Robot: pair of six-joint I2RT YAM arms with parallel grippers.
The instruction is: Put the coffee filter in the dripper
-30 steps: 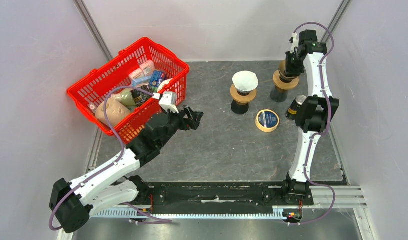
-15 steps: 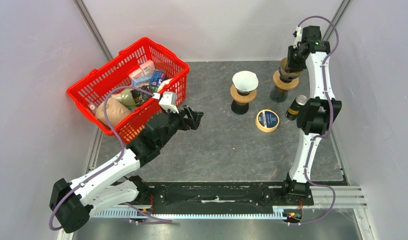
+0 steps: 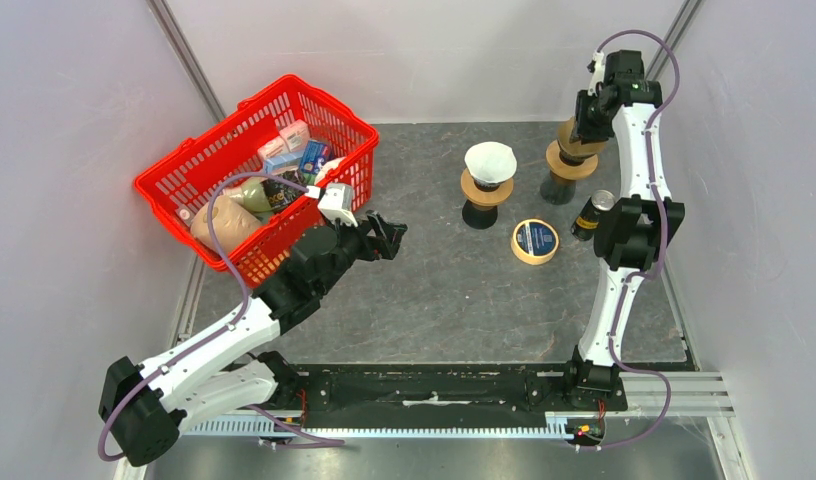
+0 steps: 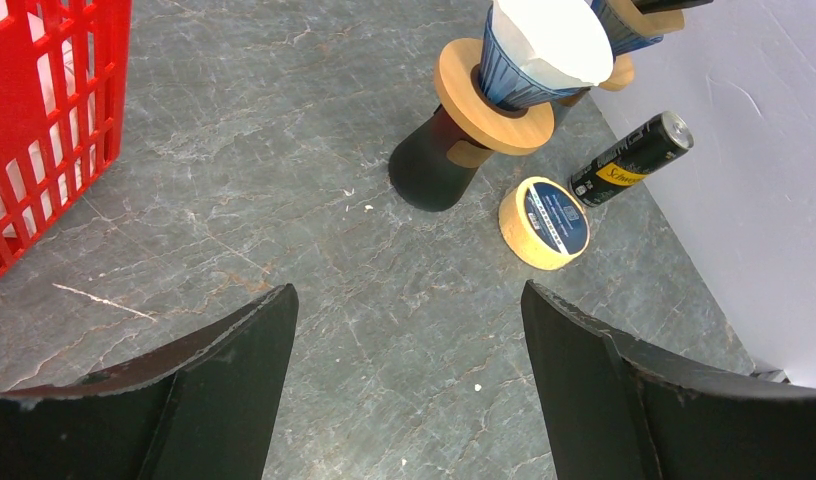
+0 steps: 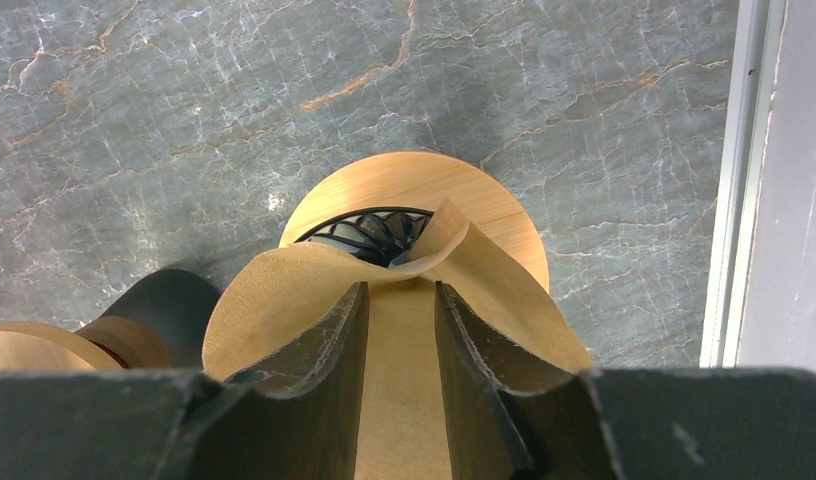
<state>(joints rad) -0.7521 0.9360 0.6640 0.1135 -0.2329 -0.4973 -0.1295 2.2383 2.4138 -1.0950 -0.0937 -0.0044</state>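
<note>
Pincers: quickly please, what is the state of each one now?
Left pincer: open, holding nothing.
Right pincer: fingers partly apart, at the brown coffee filter over the dripper; whether it grips cannot be told.

Bare grey stone tabletop (image 3: pixel 444 300) is lying open across the near middle. A red plastic mesh basket (image 3: pixel 184 185) is blocking the far left. Far right, a white-filtered dripper (image 3: pixel 489 165), a second wood-collared dripper (image 3: pixel 556 160), a yellow tape roll (image 3: pixel 535 241) and a black drink can (image 3: pixel 590 213) are crowding together.
</note>
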